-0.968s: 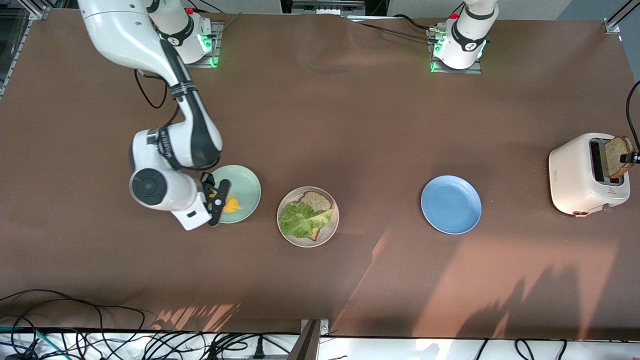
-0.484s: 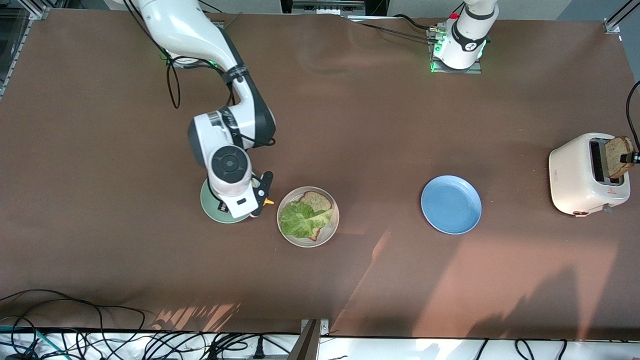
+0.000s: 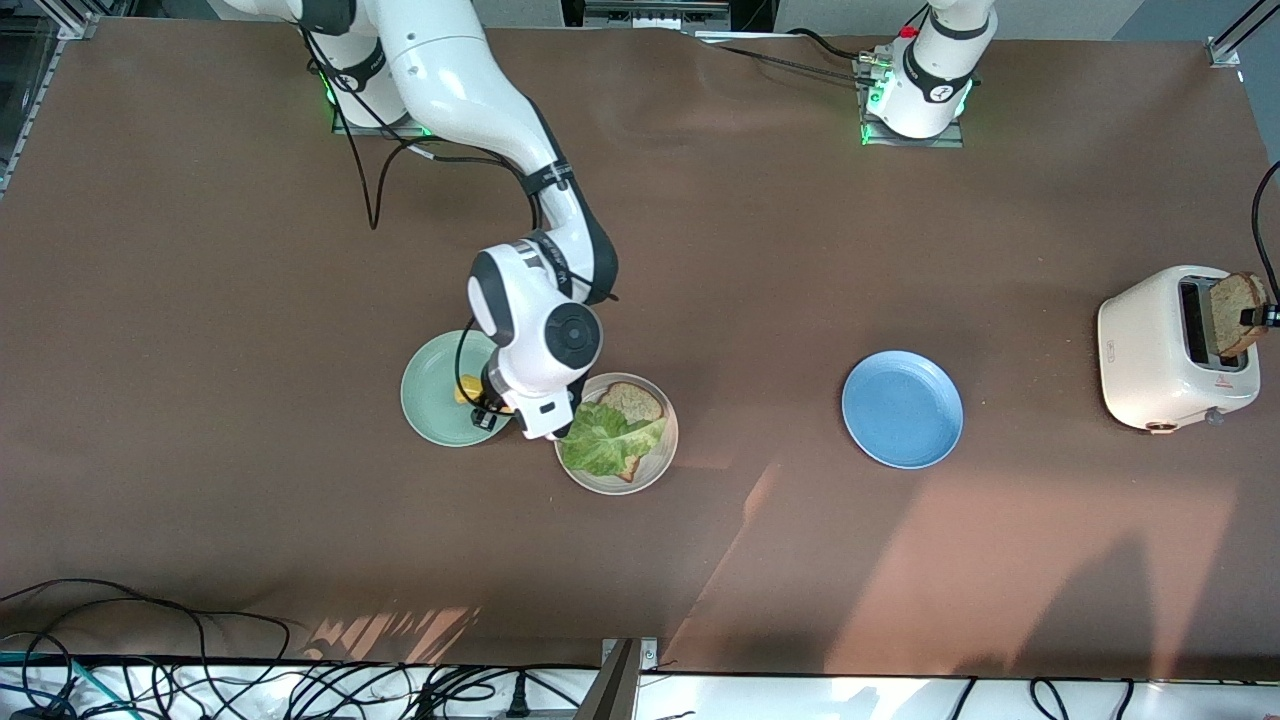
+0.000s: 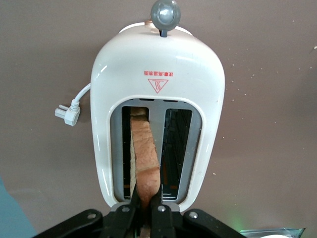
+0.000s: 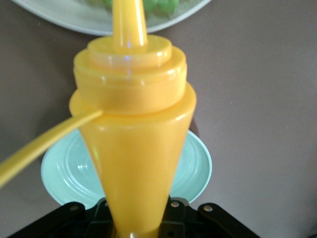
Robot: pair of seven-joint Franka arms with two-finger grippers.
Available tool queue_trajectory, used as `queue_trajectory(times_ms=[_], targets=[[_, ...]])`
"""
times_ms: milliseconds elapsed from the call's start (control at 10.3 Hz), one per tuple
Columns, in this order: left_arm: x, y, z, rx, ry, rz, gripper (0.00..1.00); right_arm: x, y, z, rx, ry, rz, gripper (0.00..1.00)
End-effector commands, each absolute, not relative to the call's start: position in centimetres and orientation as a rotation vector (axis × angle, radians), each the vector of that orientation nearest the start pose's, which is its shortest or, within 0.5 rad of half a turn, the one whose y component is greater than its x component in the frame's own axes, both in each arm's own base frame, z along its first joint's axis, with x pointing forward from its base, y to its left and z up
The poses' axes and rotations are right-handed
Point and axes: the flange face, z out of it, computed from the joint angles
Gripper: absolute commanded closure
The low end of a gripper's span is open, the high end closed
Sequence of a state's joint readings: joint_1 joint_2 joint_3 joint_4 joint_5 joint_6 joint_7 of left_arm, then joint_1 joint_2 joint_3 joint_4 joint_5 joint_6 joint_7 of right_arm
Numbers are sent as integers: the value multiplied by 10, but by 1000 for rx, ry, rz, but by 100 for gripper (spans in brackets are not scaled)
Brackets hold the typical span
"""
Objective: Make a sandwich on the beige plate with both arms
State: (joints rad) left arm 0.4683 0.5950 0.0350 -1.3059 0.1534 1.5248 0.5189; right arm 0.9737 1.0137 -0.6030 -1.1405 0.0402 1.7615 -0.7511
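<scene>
The beige plate point(image 3: 660, 458) carries one brown toast slice point(image 3: 636, 401) with a green lettuce leaf point(image 3: 603, 440) on top. My right gripper point(image 3: 490, 405) hangs over the gap between the mint-green plate point(image 3: 430, 385) and the beige plate, shut on a yellow squeeze bottle point(image 5: 131, 148) whose nozzle points at the beige plate's rim point(image 5: 74, 15). At the left arm's end of the table, my left gripper point(image 4: 145, 203) is shut on a second toast slice point(image 4: 143, 153) standing in a slot of the white toaster point(image 4: 158, 69); in the front view that toast slice point(image 3: 1236, 312) sticks up out of the toaster point(image 3: 1160, 350).
An empty blue plate point(image 3: 902, 408) sits between the beige plate and the toaster. The mint-green plate point(image 5: 64, 173) lies under the bottle. Cables run along the table edge nearest the front camera. The toaster's plug point(image 4: 67, 115) lies loose beside it.
The right arm has swung the yellow bottle across the mint-green plate toward the beige plate. The left gripper and its toast slice have not moved.
</scene>
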Motion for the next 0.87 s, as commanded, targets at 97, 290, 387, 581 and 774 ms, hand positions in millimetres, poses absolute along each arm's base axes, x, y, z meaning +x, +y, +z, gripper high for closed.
queue_trajectory(times_ms=[97, 290, 387, 581, 774], targets=[[588, 334, 383, -3088, 90, 656, 100, 622, 396, 220, -2918, -2148, 645, 100], [588, 333, 383, -3089, 87, 655, 100, 621, 398, 220, -2917, -2157, 640, 100], [590, 329, 383, -3087, 99, 655, 100, 620, 400, 221, -2920, -2162, 636, 100], [592, 326, 383, -3084, 106, 655, 100, 620, 401, 222, -2920, -2166, 629, 100], [592, 325, 383, -3084, 108, 655, 100, 620, 403, 226, -2908, -2161, 597, 100]])
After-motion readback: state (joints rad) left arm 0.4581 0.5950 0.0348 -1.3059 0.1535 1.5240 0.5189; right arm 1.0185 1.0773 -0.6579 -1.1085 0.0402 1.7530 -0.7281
